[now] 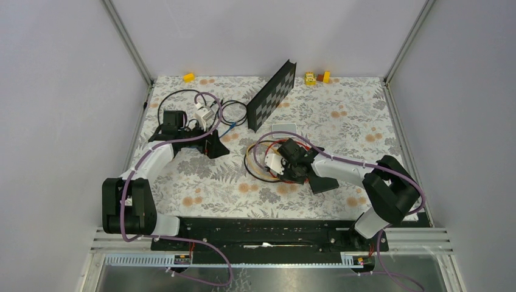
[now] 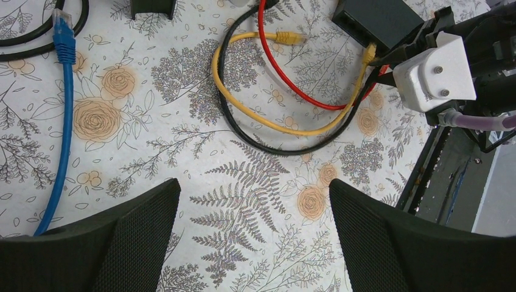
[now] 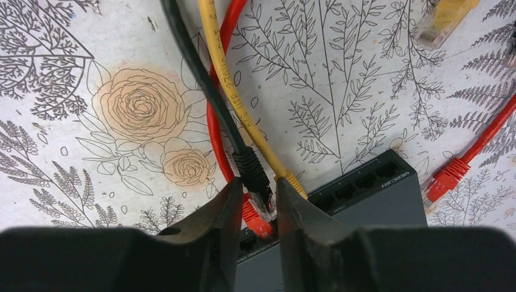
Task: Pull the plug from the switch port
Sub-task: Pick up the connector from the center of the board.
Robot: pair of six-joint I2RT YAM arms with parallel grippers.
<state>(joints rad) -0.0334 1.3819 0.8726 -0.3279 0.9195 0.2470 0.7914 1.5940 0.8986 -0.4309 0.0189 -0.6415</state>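
The switch [image 3: 365, 207], a flat black box with sockets along its edge, lies under my right gripper [image 3: 258, 194]. It also shows in the top view [image 1: 324, 181] and the left wrist view [image 2: 374, 18]. The right gripper [image 1: 286, 161] is closing on the clear plug of the black cable [image 3: 249, 167] at the socket edge. I cannot tell whether the plug still sits in its port. A red plug [image 3: 255, 219] and a yellow plug [image 3: 292, 182] sit in ports beside it. My left gripper [image 2: 255, 237] is open and empty over bare tablecloth, far left of the switch [image 1: 210, 143].
Looped yellow [image 2: 268, 125], red and black cables lie left of the switch. Loose red [image 3: 447, 179] and yellow [image 3: 441, 21] plugs lie nearby. A blue cable [image 2: 64, 121], a checkered board [image 1: 272, 94] and a grey pad [image 1: 283, 128] lie farther back.
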